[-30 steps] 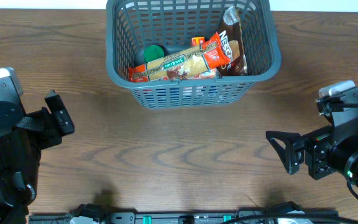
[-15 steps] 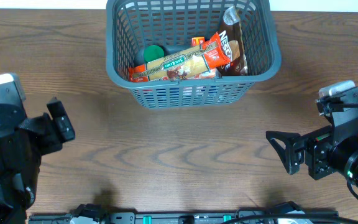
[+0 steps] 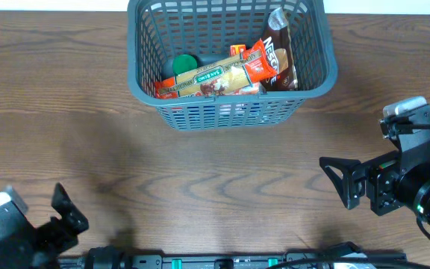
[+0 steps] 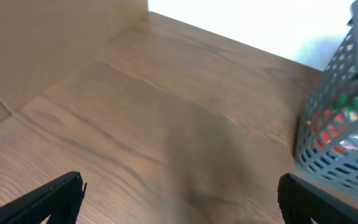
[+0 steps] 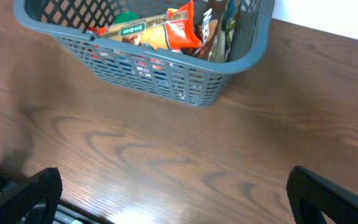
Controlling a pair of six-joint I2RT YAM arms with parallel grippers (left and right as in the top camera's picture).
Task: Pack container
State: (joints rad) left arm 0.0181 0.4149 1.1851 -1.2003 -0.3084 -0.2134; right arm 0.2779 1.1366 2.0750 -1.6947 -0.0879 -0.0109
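Observation:
The dark grey-blue lattice basket (image 3: 144,90) stands at the far middle of the table. It holds several packets: an orange and tan snack bag (image 3: 222,75), a brown wrapper (image 3: 281,52) and a green lid (image 3: 184,64). The basket also shows in the right wrist view (image 5: 166,74) and at the right edge of the left wrist view (image 4: 334,124). My left gripper (image 4: 179,199) is open and empty at the near left corner (image 3: 62,217). My right gripper (image 5: 176,193) is open and empty at the right (image 3: 342,183), well apart from the basket.
The wooden table (image 3: 215,179) spreads between the arms and the basket. A cardboard-coloured wall (image 4: 36,43) stands to the left in the left wrist view. A dark rail (image 3: 215,261) runs along the near edge.
My left arm has pulled back from the left middle of the table to the near left corner. The right arm and the basket have not moved.

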